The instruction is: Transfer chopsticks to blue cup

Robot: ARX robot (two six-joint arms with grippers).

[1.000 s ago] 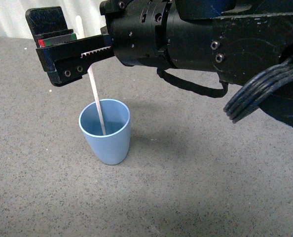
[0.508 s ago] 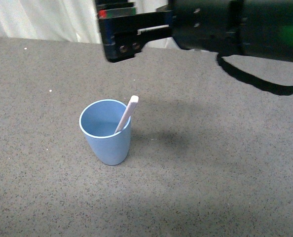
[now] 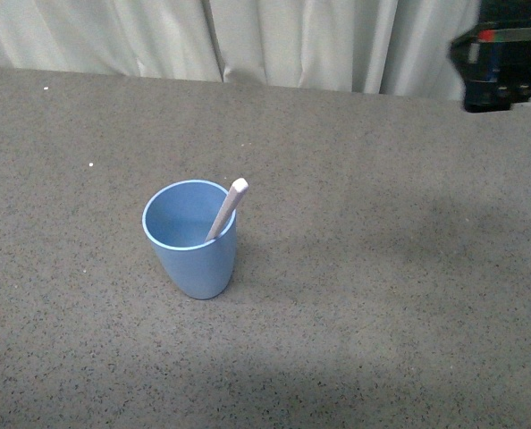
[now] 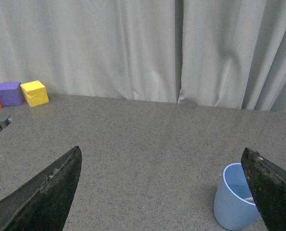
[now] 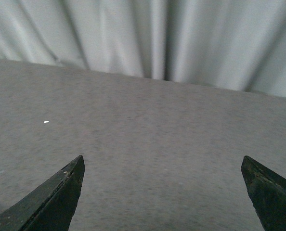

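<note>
The blue cup [image 3: 191,238] stands upright on the grey table. The white chopstick [image 3: 227,208] stands in it, leaning on the right side of the rim with its top sticking out. My right gripper [image 3: 507,67] is at the top right edge of the front view, high and well away from the cup. In the right wrist view the right gripper [image 5: 162,192] is open with only bare table between its fingers. My left gripper [image 4: 162,192] is open and empty; the cup [image 4: 234,204] shows in its view by one finger, partly hidden.
Pale curtains [image 3: 274,40] hang along the table's far edge. Orange, purple [image 4: 9,93] and yellow [image 4: 35,93] blocks sit by the curtain in the left wrist view. A small white speck [image 3: 90,164] lies on the table left of the cup.
The right gripper let go of the chopstick, which dropped into the cup and now leans right. The arm withdrew up and to the right, out of the middle of the view.
</note>
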